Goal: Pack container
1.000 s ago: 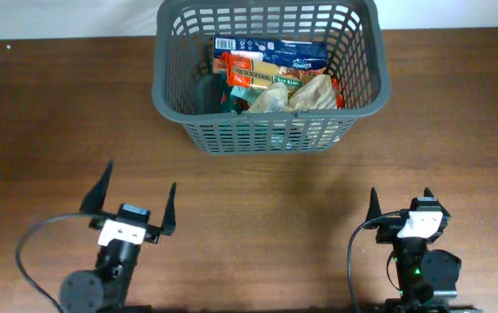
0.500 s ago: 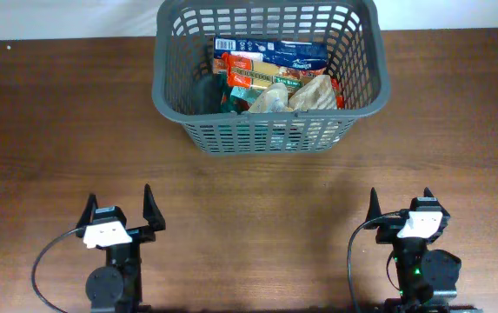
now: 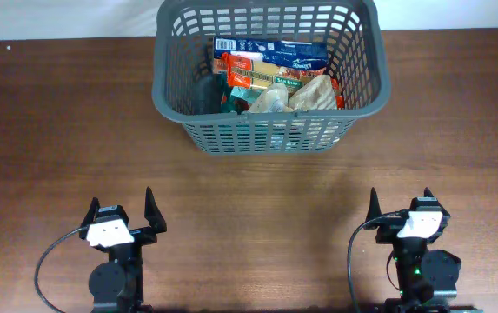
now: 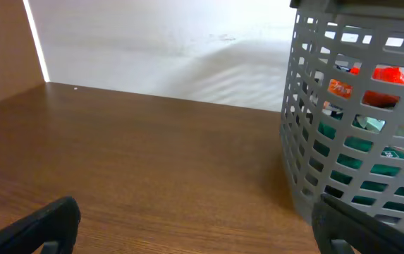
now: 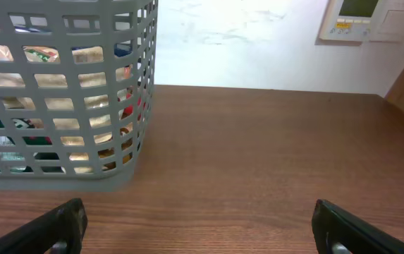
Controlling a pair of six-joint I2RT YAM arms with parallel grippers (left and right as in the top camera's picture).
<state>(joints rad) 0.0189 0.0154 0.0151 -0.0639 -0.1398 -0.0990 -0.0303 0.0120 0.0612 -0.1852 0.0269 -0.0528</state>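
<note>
The dark grey slotted container stands at the far middle of the table and holds several food packets. It shows at the right of the left wrist view and at the left of the right wrist view. My left gripper is open and empty near the front edge, left of centre. My right gripper is open and empty near the front edge at the right. Both are well short of the container.
The brown wooden table ends at a white wall behind the container. A wall panel hangs at the far right in the right wrist view.
My left arm drew back toward the front edge and turned to point straight ahead, left of the container, over the last second. The right arm and the container have not moved.
</note>
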